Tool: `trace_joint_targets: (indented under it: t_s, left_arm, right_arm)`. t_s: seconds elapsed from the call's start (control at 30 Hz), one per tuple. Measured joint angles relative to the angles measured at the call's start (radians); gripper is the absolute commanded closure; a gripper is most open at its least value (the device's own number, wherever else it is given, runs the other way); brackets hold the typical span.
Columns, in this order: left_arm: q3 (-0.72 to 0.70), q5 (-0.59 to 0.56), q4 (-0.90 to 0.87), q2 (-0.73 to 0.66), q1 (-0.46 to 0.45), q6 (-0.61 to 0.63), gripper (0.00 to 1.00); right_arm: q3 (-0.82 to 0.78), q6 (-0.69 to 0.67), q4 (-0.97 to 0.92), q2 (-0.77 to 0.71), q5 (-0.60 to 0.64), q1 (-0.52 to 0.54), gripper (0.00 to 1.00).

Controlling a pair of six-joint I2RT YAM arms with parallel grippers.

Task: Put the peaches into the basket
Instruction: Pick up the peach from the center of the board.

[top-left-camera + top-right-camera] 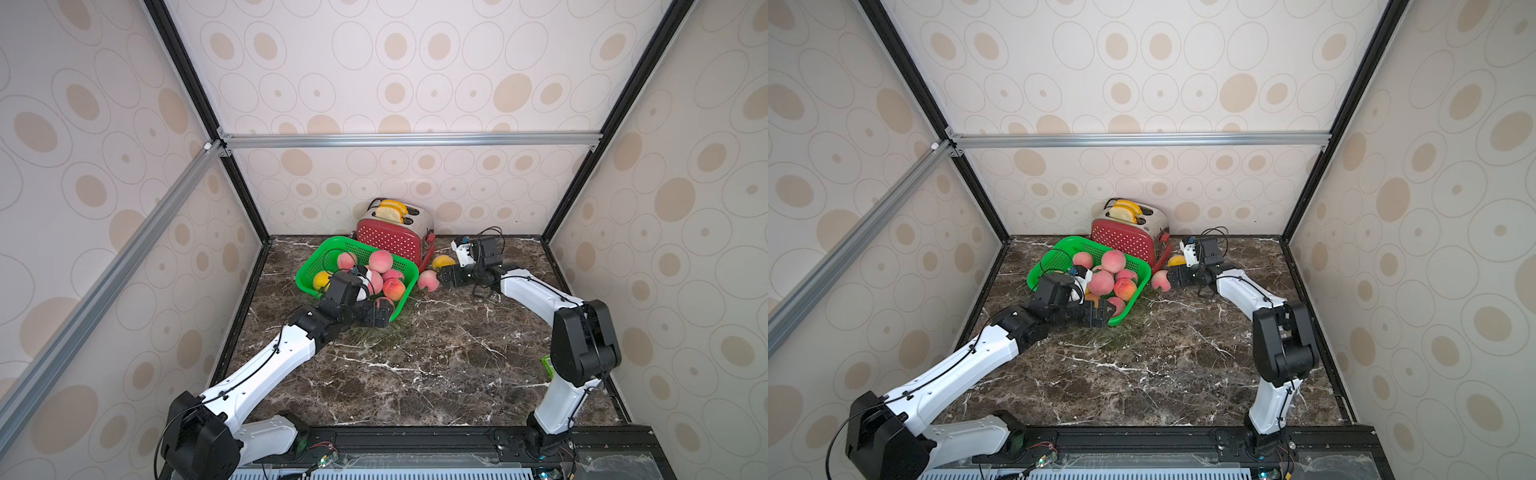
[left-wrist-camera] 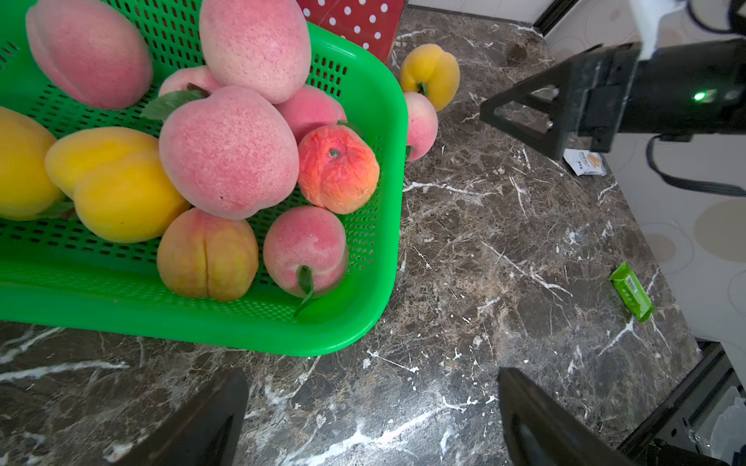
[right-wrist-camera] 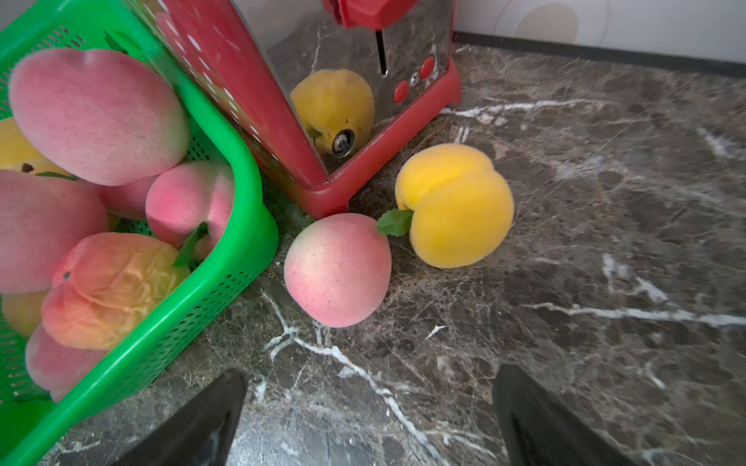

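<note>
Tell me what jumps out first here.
A bright green basket heaped with peaches sits at the back, next to a red dotted toaster. Two more lie outside it by the toaster, a pink peach and a yellow peach, with the open right fingers pointed at them.

I'm counting twelve peaches (image 2: pixel 228 153): ten sitting in the one green basket (image 2: pixel 363 322) (six pink, two yellow, one orange-red, one orange-yellow), two lying just outside the basket, one pink peach (image 3: pixel 337 270) and one yellow peach (image 3: pixel 456 205). One toaster (image 1: pixel 388 241) standing behind the basket, carrying two bread slices (image 1: pixel 390 212). One green packet (image 2: pixel 631 291) and one white sachet (image 2: pixel 585 161) lying well apart from the basket.
</note>
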Motion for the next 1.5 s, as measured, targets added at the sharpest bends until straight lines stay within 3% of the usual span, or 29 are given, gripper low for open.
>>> trace_joint_targets:
  t_s: [0.43,0.97,1.5]
  left_arm:
    - [-0.002,-0.039,-0.003,-0.040,0.012,0.013,0.01]
    - [-0.008,-0.018,-0.002,-0.043,0.079,0.017,0.01]
    - [-0.017,-0.008,-0.002,-0.072,0.098,0.020,0.01]
  right_arm:
    - [0.100,0.059,0.009,0.145,-0.098,0.005,0.01]
    - [0.153,0.087,0.014,0.228,-0.122,0.034,0.02]
    - [0.209,0.093,0.007,0.290,-0.122,0.036,0.11]
